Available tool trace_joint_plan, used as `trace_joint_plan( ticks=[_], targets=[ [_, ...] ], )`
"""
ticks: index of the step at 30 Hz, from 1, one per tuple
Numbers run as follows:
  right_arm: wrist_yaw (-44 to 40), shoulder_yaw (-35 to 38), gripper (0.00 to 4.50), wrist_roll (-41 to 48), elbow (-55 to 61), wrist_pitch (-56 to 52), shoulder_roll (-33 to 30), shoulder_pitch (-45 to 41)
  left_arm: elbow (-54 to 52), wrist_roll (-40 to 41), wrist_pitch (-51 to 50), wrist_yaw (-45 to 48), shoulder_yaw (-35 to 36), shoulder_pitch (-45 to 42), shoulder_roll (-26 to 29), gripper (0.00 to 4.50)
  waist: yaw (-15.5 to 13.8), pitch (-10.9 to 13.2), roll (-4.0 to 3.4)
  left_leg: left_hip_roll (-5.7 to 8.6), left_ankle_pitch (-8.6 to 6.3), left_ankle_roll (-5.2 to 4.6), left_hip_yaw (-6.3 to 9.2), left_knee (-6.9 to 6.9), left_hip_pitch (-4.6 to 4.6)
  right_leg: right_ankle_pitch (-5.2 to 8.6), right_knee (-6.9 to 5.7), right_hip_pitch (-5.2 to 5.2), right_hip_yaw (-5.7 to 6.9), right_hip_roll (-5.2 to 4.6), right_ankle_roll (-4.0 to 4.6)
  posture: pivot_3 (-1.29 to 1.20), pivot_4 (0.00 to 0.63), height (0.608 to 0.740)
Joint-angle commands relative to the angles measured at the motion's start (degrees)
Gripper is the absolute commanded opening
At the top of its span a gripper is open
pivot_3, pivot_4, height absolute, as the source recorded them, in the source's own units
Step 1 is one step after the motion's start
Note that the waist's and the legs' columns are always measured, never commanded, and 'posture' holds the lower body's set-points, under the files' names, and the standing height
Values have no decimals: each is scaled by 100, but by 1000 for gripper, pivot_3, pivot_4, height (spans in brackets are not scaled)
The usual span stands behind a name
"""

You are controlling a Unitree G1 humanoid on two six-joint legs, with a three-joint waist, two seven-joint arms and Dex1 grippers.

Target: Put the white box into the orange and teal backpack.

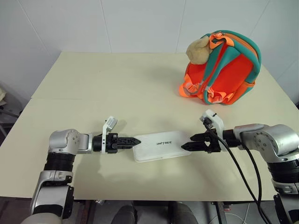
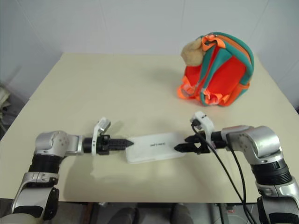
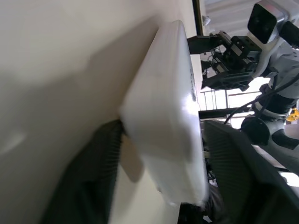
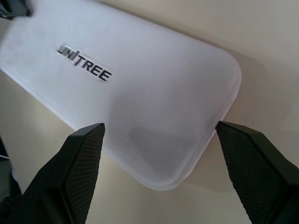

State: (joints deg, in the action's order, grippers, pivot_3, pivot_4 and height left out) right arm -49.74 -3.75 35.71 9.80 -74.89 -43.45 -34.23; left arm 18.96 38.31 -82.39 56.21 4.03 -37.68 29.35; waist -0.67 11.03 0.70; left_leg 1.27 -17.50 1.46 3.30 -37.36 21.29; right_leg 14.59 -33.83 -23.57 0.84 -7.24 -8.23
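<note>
Smooth matt plastic white box (image 1: 161,146)

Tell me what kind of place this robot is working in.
Probably a plain indoor lab or test room: a bare cream table against white panelled walls, with just the white box and the orange and teal backpack set out on it.

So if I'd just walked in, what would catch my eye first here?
Probably the orange and teal backpack, standing bright at the table's far right with a tan plush toy on top. Next, the white box lying flat near the front edge, with the left end effector at one short end and the right end effector, open, at the other.
</note>
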Motion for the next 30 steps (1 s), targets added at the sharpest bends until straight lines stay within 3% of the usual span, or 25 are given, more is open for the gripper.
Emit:
trace_joint_plan(
  ticks=[1,11,17,23,30],
  targets=[
    [-103,-82,4500,221,252,73,152,2,-102,271,32,188,-9,-116,-79,1712,19,-4,6,-1,0,0,0,0,-1,0,0,1,0,0,0,0,150,740],
    [-122,183,4500,199,188,289,102,82,-223,774,-225,424,741,-227,64,1586,96,-6,12,-2,0,0,0,1,-2,0,-3,-4,-3,1,0,0,150,740],
    [-9,961,4500,81,-279,968,-69,8,-884,1188,-324,678,976,196,755,1586,87,-4,15,-3,13,25,-5,17,7,0,3,-18,-7,0,0,0,150,740],
    [212,1443,4500,-163,-864,1708,-103,-269,-1103,1176,190,828,1024,647,1259,1586,83,-4,15,-3,13,31,-15,23,9,1,13,-21,-11,-1,0,0,150,740],
    [1312,1843,4500,-640,-1607,3056,647,-889,-1294,1056,1028,799,1195,1210,1507,1586,114,-3,15,-7,13,32,-24,24,6,1,8,-25,-18,-1,2,0,150,740]
  ],
)
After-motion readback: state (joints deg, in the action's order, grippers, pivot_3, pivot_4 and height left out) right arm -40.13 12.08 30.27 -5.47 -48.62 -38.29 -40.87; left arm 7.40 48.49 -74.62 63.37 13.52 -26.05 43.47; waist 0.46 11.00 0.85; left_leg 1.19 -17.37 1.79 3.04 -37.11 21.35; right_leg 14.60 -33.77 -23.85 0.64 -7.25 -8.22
